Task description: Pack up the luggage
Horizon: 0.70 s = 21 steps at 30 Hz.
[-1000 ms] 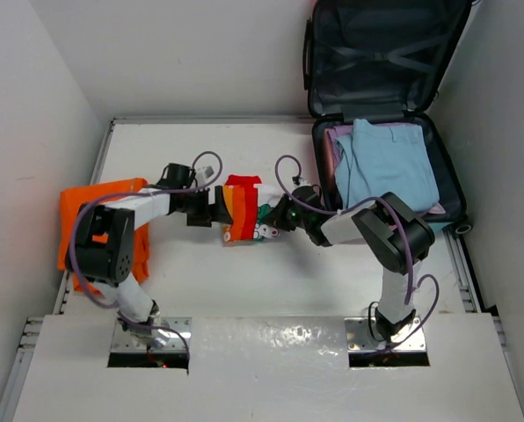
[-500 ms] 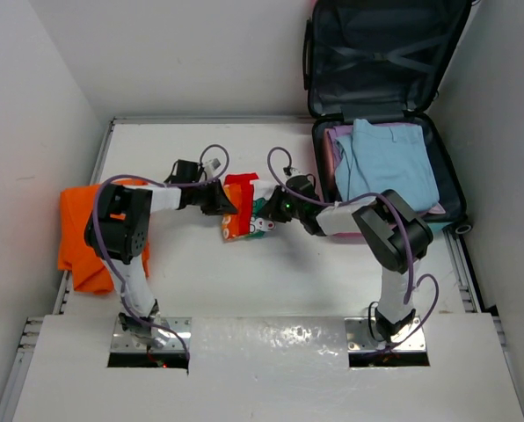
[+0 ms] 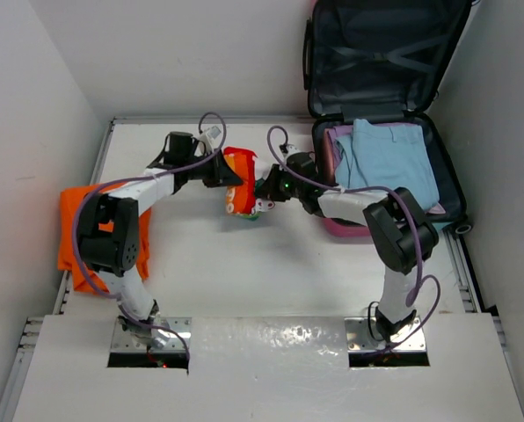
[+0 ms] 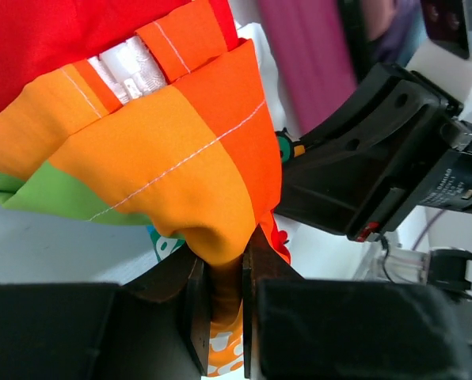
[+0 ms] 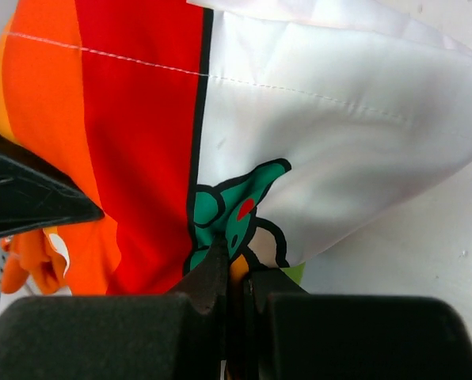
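Presently the luggage (image 3: 376, 61) lies to the right of both arms. Its open half is flat on the surface (image 3: 200, 264) with its long axis running away from the bases, and its lid stands against the back wall. A blue shirt (image 3: 385, 167) already rests in the flat half. Between the arms is a striped cloth (image 3: 241, 176), stretched roughly left to right and just beside the luggage's near left wall. The left pincer (image 3: 228, 172) is pressed together on the cloth's orange edge. The right pincer (image 3: 264, 188) is likewise clamped, on the white printed side. The right arm is nearer the luggage, so the carry looks to run rightward. From above, the cloth seems lifted off the surface, though I cannot be sure.
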Motion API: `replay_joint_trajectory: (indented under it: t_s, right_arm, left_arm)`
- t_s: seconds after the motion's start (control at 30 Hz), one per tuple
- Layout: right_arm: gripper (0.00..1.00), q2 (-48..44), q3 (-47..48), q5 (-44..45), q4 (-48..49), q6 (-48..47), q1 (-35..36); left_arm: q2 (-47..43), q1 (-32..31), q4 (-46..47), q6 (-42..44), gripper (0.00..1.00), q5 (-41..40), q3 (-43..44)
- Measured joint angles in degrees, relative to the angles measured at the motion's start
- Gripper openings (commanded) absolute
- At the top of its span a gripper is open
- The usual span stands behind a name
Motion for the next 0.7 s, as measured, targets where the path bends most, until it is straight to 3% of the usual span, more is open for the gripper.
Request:
replay_joint_trajectory:
  t_s: [0.23, 0.37, 0.5, 0.7]
  right_arm:
    - [0.0, -7.78, 1.22, -0.13, -2.99, -1.73, -1.7]
    - [0.0, -12.48, 6.32, 0.87, -6.1, -4.31, -4.33]
    - [0.0, -23.08, 7.32, 3.98, -9.25, -7.78, -9.11]
    - [0.0, -41.09, 7.98, 12.39, -23.15, -17.88, -19.41]
  left_arm:
    - [-0.28, -0.17, -5.73, -0.39, 0.0, 3.21, 9.62]
    - [1.36, -2.1, -9.18, -1.86, 0.0, 3.52, 23.63]
    - [6.23, -8.66, -9.01, -3.98, 0.0, 2.82, 41.77]
    - [19.47, -22.05, 1.57, -11.26, 0.0, 1.22, 62.64]
